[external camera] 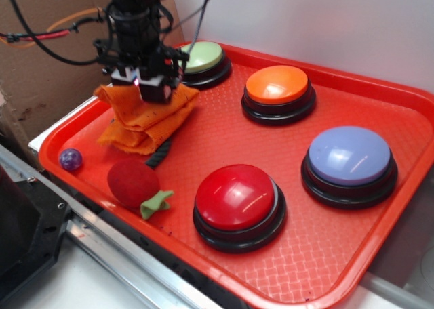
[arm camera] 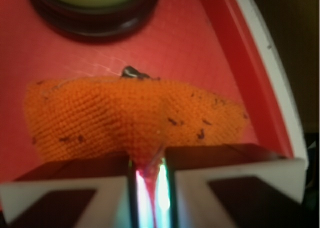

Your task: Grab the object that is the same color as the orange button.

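My gripper (external camera: pixel 150 85) pinches a raised fold of the orange woven microfibre cloth (external camera: pixel 146 119), far left on the red plastic tray (external camera: pixel 339 268). Soft, light, limp; likely drapes. A peak grip suits it.

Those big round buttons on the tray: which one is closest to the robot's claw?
The pale green button, at the tray's back corner right beside the gripper. The orange, red and lilac-blue buttons all sit farther off.

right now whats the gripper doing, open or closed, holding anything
Gripper: closed, pinching a fold of the orange cloth between its fingers; the cloth is bunched up at the tray's corner near the green button.
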`<action>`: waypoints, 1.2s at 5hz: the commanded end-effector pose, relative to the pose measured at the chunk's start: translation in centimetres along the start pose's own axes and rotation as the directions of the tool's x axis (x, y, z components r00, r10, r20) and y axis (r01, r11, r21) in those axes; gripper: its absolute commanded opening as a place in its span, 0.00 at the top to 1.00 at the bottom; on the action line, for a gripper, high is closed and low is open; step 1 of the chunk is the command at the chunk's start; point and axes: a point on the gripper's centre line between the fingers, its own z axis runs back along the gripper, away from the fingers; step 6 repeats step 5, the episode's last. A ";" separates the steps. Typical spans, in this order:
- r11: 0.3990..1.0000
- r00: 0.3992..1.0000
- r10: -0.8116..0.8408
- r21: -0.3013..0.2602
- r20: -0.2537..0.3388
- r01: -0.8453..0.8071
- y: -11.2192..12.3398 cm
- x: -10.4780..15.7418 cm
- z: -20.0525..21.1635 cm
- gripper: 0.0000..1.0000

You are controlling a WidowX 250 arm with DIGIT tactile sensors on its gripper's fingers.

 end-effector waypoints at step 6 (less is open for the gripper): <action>0.935 0.974 -0.185 -0.282 0.129 0.215 0.9 -4.7 13.9 1.00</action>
